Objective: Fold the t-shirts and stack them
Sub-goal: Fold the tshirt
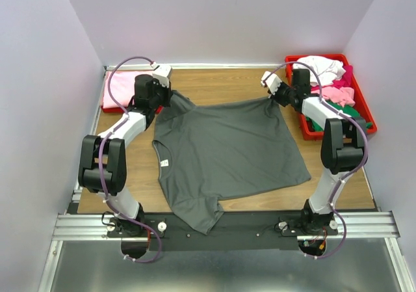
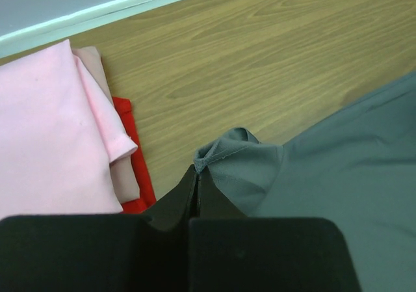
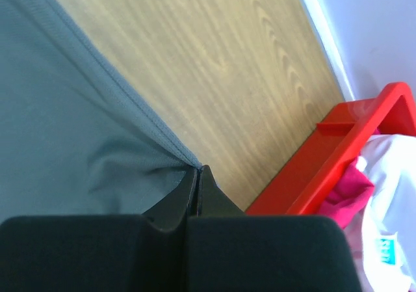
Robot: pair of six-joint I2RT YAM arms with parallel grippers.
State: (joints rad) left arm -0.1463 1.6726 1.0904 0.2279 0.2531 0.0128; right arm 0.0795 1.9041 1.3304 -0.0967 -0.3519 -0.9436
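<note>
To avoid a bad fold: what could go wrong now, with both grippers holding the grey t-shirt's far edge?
The left gripper and right gripper pinch the grey t-shirt only at its very edge; it may slip out. Its near sleeve overhangs the table and could snag when pulled.

Bare table (image 1: 221,87) lies open behind the grey t-shirt (image 1: 227,149), a folded stack and a red tray (image 1: 316,58) blocking both ends.

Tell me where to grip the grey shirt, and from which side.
Take the grey shirt at its far edge, from the far side: far sleeve in the left gripper, far hem corner in the right gripper. It is held up there, neck leftward, so that edge should fold straight back.
</note>
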